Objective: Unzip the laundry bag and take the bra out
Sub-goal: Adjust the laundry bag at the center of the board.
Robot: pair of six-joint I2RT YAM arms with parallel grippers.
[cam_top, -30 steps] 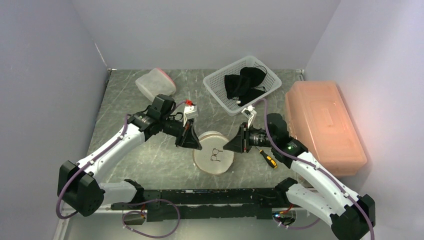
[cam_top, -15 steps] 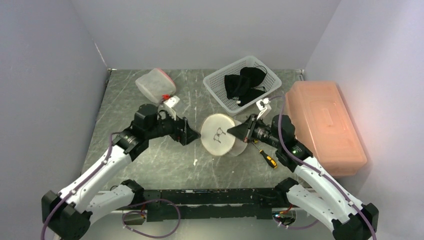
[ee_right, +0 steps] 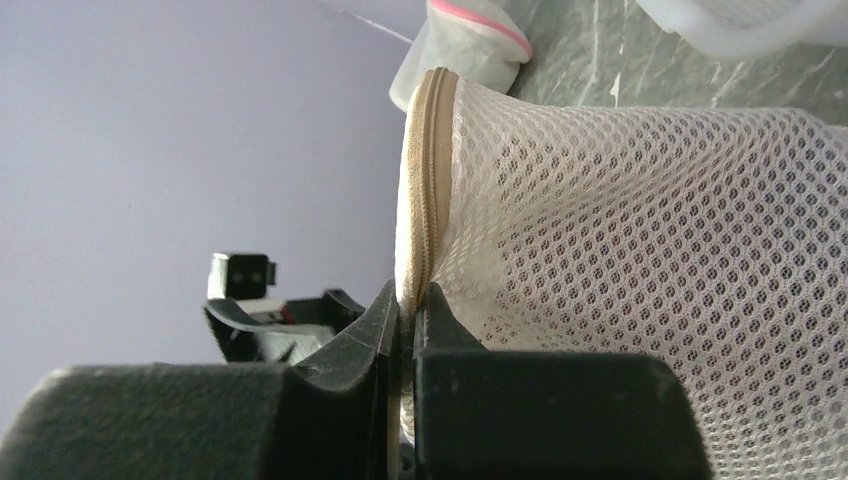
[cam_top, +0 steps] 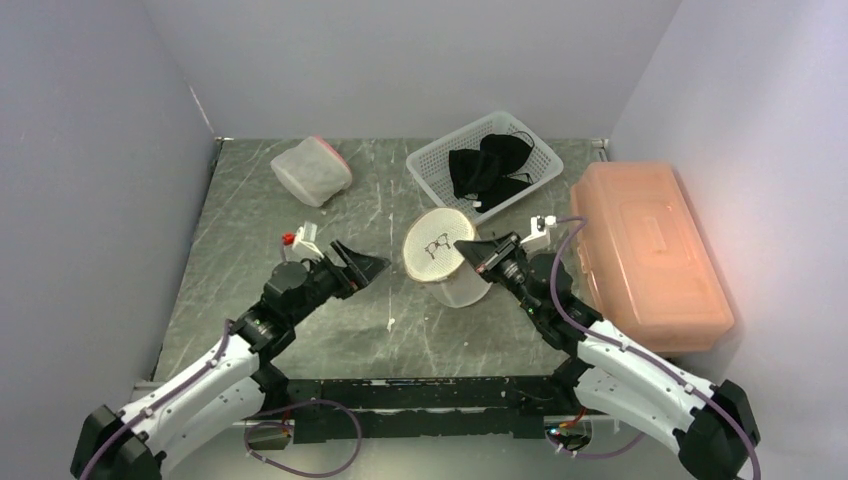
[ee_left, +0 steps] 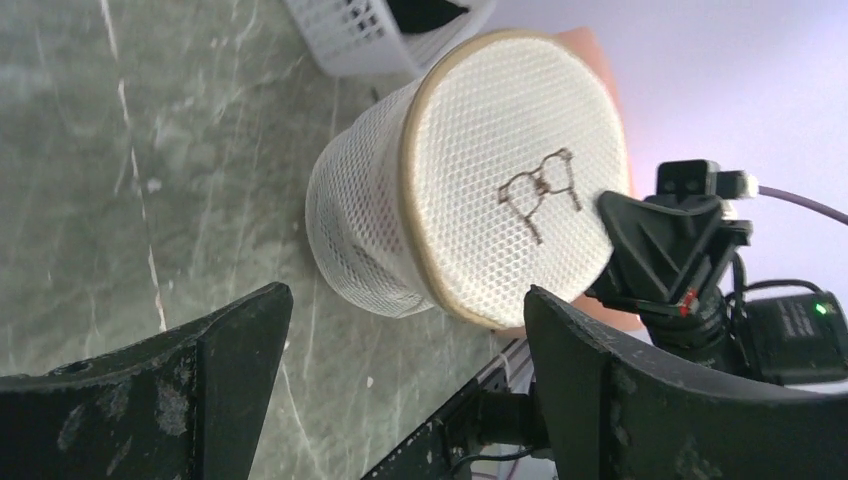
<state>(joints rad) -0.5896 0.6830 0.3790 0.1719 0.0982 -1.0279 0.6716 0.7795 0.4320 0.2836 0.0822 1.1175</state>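
The laundry bag (cam_top: 440,258) is a white mesh drum with a tan zipper rim and a small bra drawing on its flat face. It is held up, tilted, over mid-table. My right gripper (cam_top: 466,248) is shut on the bag's zipper rim (ee_right: 428,200), which is pinched between its fingers (ee_right: 410,300). My left gripper (cam_top: 366,266) stands wide open to the left of the bag and apart from it. Its view looks at the bag's (ee_left: 500,200) flat face between its fingers (ee_left: 405,300). A black bra (cam_top: 490,165) lies in the white basket (cam_top: 432,172).
A whitish mesh bag with a pink rim (cam_top: 312,170) stands at the back left. A large pinkish-orange storage box (cam_top: 645,250) fills the right side next to the right arm. The basket sits just behind the bag.
My left gripper opened wide and moved toward the back left. My right gripper tightened on the rim and tilted the bag.
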